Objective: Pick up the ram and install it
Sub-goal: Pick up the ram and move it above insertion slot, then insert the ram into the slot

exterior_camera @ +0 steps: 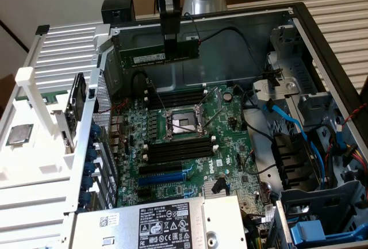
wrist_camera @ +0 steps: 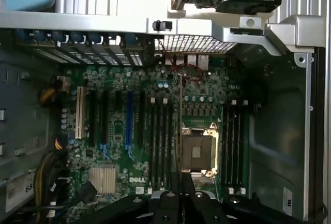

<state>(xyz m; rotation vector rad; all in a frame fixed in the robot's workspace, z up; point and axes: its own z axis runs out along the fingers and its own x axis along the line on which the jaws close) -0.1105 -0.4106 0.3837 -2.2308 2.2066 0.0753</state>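
While the gripper (exterior_camera: 171, 53) hangs in the upper middle of the exterior view, its two black fingers (exterior_camera: 171, 27) point straight down and pinch the ram (exterior_camera: 144, 53) across its flat faces, right of the stick's middle. The ram lies level and long-side across, its white label facing the camera. It is held up in front of the case's (exterior_camera: 299, 25) grey back wall and is not seated in any slot.

In the wrist view the gripper (wrist_camera: 181, 190) looks straight down the ram (wrist_camera: 180, 120), which shows edge-on as a thin line. That line runs over the motherboard (wrist_camera: 155, 79) between a bank of slots (wrist_camera: 160, 141) and the socket (wrist_camera: 197, 151); a second bank (wrist_camera: 234, 146) lies on the socket's far side.

Below the ram in the exterior view, the motherboard (exterior_camera: 230, 145) fills the centre of the frame. The socket (exterior_camera: 183, 123) sits in its middle with one bank of black slots (exterior_camera: 178, 96) above it and another (exterior_camera: 178, 148) below. A silver heatsink (exterior_camera: 215, 187) stands lower on the board, and a labelled power supply (exterior_camera: 167, 226) takes the bottom centre. Blue cables (exterior_camera: 299, 128) trail down the right side of the case. At the left edge a white rack (exterior_camera: 34, 88) holds a square silver chip (exterior_camera: 18, 135).
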